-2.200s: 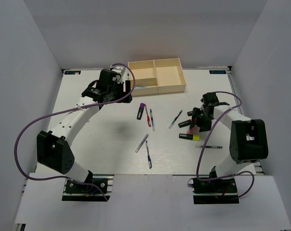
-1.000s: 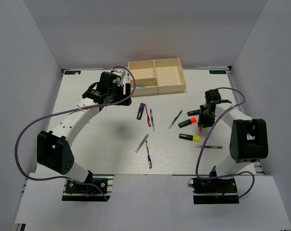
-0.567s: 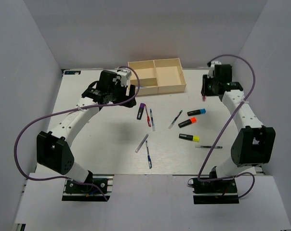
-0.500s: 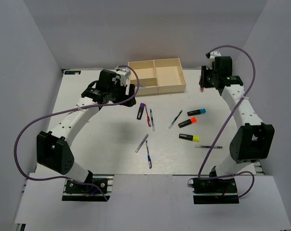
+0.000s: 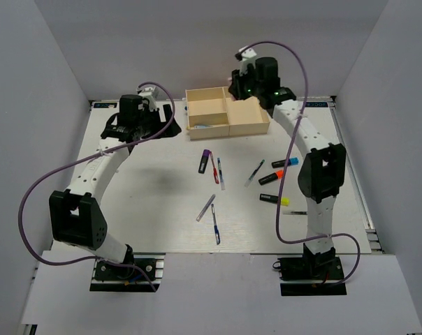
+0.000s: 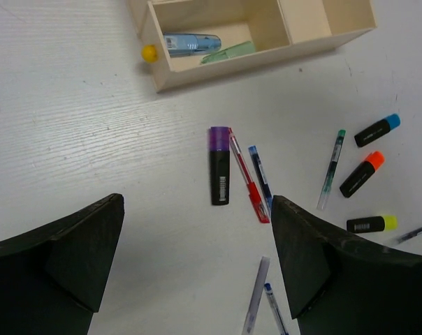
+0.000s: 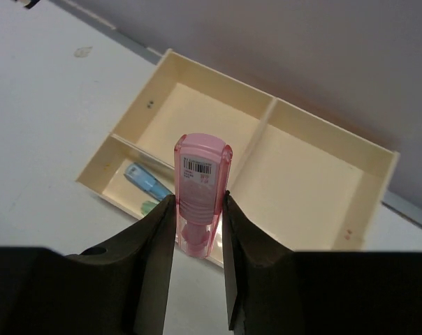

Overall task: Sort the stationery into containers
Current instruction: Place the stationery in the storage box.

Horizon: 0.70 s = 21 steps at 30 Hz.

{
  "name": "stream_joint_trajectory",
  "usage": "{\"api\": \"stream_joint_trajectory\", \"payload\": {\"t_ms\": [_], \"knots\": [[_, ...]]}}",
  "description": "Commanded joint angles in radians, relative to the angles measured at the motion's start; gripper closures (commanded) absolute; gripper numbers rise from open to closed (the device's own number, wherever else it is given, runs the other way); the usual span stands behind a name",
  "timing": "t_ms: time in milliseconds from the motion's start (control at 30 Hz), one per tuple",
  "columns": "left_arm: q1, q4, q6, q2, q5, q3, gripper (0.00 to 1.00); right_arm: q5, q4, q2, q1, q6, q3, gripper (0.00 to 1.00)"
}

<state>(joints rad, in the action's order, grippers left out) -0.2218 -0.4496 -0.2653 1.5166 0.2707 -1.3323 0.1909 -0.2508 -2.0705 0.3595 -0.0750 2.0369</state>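
Step in hand: delivery. Right gripper (image 7: 199,202) is part closed on a pink translucent oblong piece with a barcode label (image 7: 202,183). It clamps the piece upright by the lower half, above the shallow cream three-compartment tray (image 7: 323,123). Cannot tell which compartment lies beneath; the piece overlaps the dividers in the wrist view.

Pale blue and green oblong pieces (image 6: 197,46) lie in one small compartment, judged the likely match. Next move calls for lining up over that compartment, lowering, then releasing.

Right arm is stretched far forward, reaching leftward over the tray's far side.

Left gripper (image 6: 197,209) is spread wide and empty, high over the white table (image 6: 78,125), left of the tray. Purple-ended black highlighter (image 6: 219,167) and thin pens (image 6: 247,176) lie loose below.
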Motion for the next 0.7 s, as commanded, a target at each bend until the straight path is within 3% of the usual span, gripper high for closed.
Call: {"api": "stream_joint_trajectory", "payload": {"t_ms": [0,167,267,467,667], "knots": [[0.035,0.081,-0.054,-0.038,0.065,0.036,0.05,0.032,0.168,-0.022,0.071,-0.087,0.008,1.0],[0.064,0.103,-0.052,-0.053,0.097,0.071,0.05,-0.048,0.353,-0.026,0.16,-0.29,-0.151,1.0],[0.064,0.106,-0.052,-0.058,0.105,0.087,0.05,-0.073,0.364,-0.046,0.185,-0.353,-0.19,1.0],[0.073,0.143,-0.034,-0.082,0.119,0.125,0.05,-0.153,0.424,-0.086,0.2,-0.397,-0.239,1.0],[0.073,0.173,-0.012,-0.116,0.134,0.168,0.04,-0.159,0.415,-0.157,0.206,-0.401,-0.187,1.0]]}}
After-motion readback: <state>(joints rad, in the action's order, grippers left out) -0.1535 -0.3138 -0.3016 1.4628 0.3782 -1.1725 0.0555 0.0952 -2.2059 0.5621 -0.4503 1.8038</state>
